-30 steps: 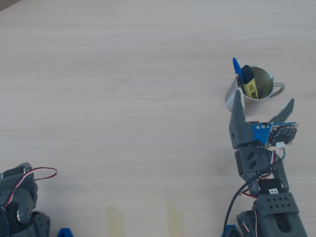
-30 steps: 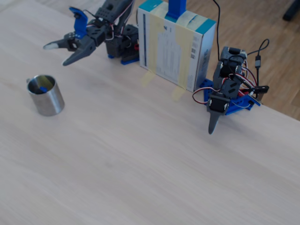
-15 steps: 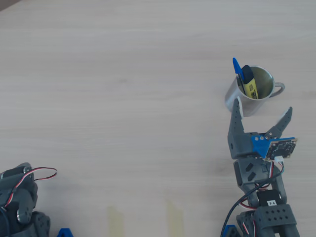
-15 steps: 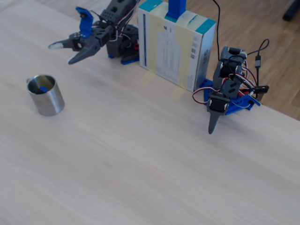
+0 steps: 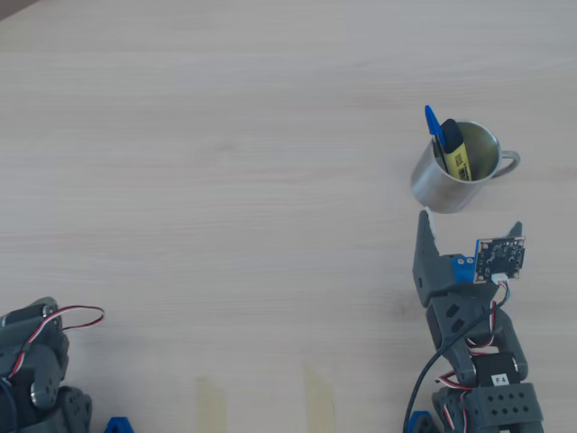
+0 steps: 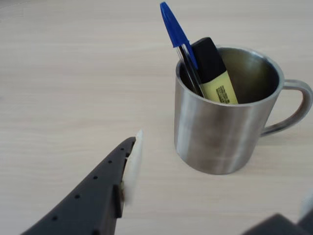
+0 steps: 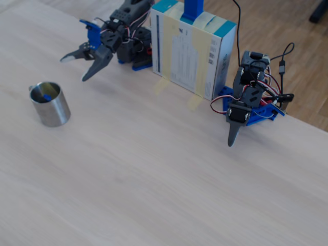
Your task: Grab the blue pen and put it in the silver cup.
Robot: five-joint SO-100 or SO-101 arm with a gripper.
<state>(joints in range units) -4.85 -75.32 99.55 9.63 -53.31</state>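
Overhead, the blue pen (image 5: 433,125) stands cap-up inside the silver cup (image 5: 433,185) beside a yellow marker (image 5: 456,154); the gripper (image 5: 467,231) is near the cup, its fingers (image 5: 422,245) apart and empty.

Wrist view: pen and marker lean on the cup's rim.

Fixed view: the cup stands on the worktop (image 7: 154,174), apart from the gripper.

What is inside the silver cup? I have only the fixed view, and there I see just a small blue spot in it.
Observer: The wrist view shows the blue pen standing in the silver cup, cap upward, sticking out above the rim.
Operator: Is the pen alone in there?
Observer: No. A yellow marker with a black cap stands right beside it.
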